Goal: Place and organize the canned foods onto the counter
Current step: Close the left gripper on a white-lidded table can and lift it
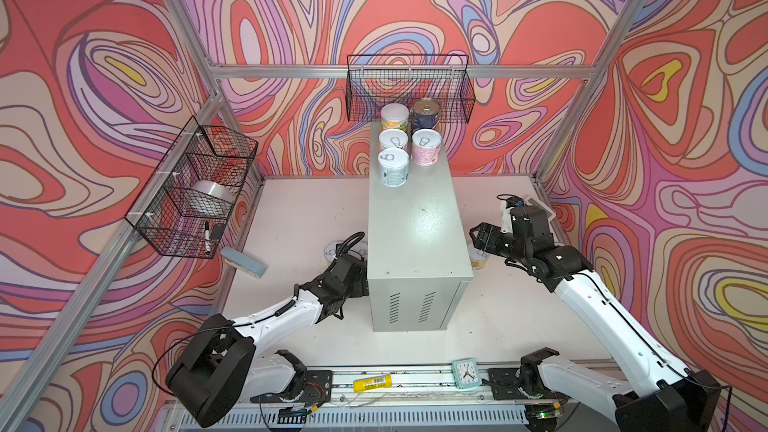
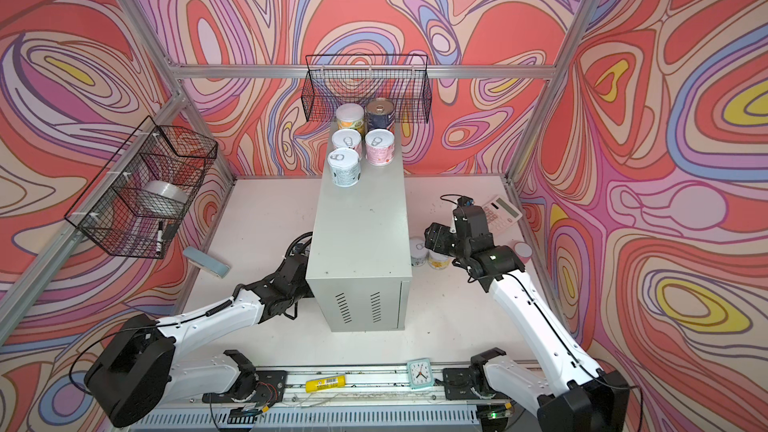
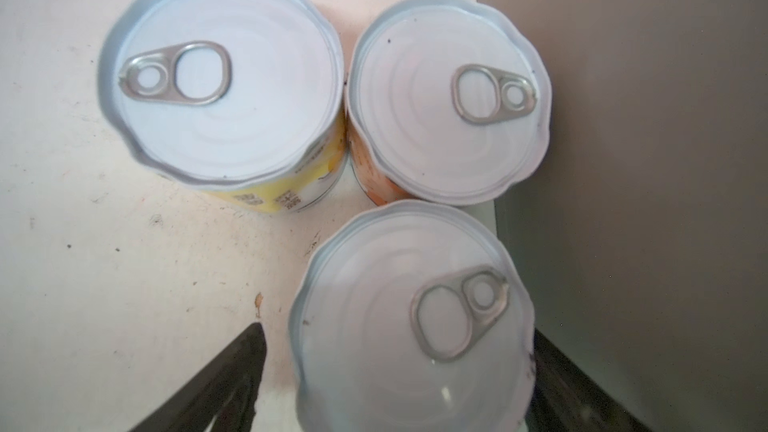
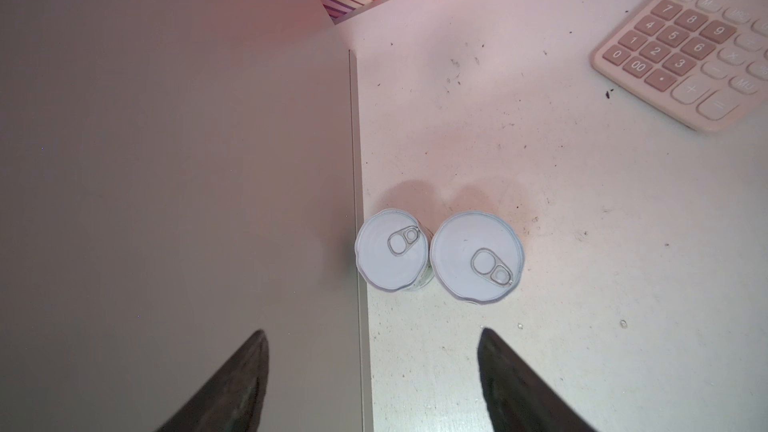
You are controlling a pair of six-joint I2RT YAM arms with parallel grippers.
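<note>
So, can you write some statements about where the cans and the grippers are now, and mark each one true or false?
1. Five cans stand on the counter. True.
2. The right gripper holds a can. False: it is open and empty; two cans stand on the table beside the counter.
3. The left gripper has its fingers on either side of one can on the table. True.
4. The navy can lies on its side. False: it stands upright on the counter.
5. The tape roll is on the counter. False: it lies in a wire basket on the wall.
</note>
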